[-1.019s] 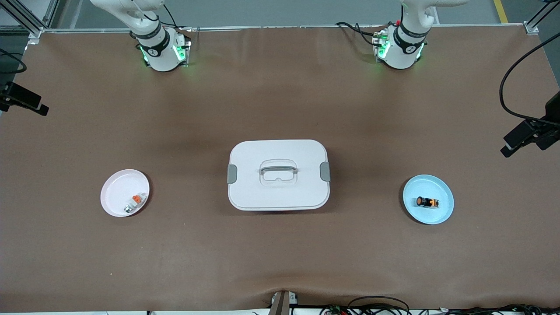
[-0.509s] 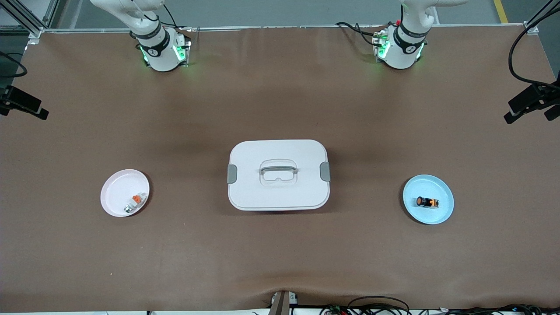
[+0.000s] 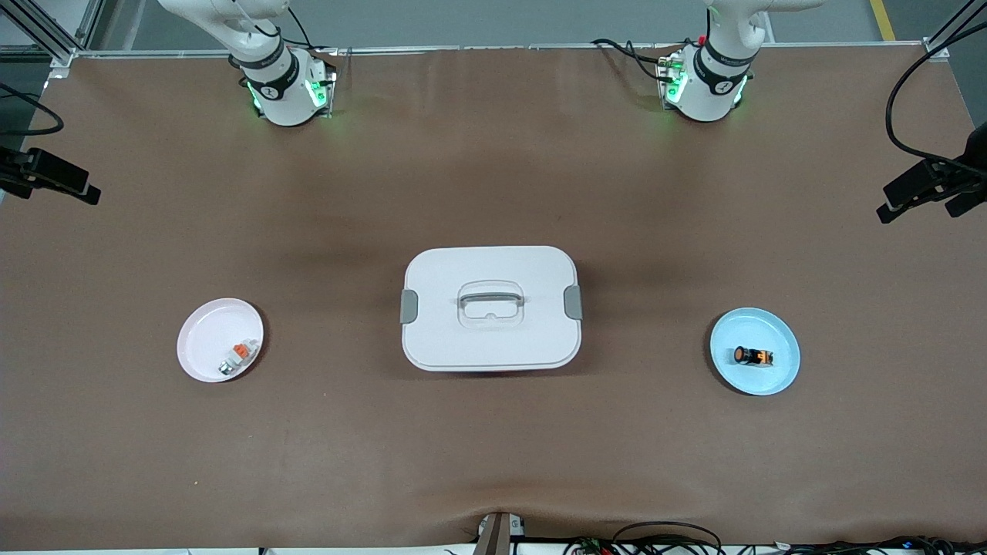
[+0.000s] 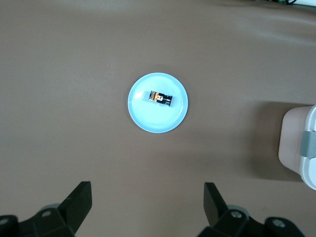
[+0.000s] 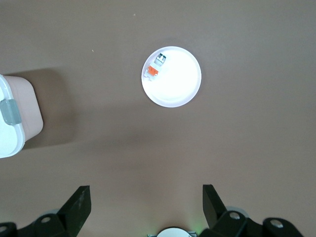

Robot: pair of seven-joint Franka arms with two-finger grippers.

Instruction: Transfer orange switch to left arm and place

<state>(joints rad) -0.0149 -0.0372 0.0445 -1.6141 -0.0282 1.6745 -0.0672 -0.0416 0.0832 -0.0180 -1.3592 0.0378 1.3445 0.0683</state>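
Jaws wide on left gripper [image 4: 147, 207] and right gripper [image 5: 143, 210], both high, empty; approach step: right must descend onto tiny clear-and-orange switch [image 3: 753, 356] lying in round white plate [image 3: 783, 378], well apart from large white lidded plastic box [image 3: 490, 307].

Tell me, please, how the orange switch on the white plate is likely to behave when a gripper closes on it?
The orange switch is tiny and looks rigid, so probably light. Lying on its side, its stubby body may slide across the white plate if nudged. The open right gripper probably needs careful centring.
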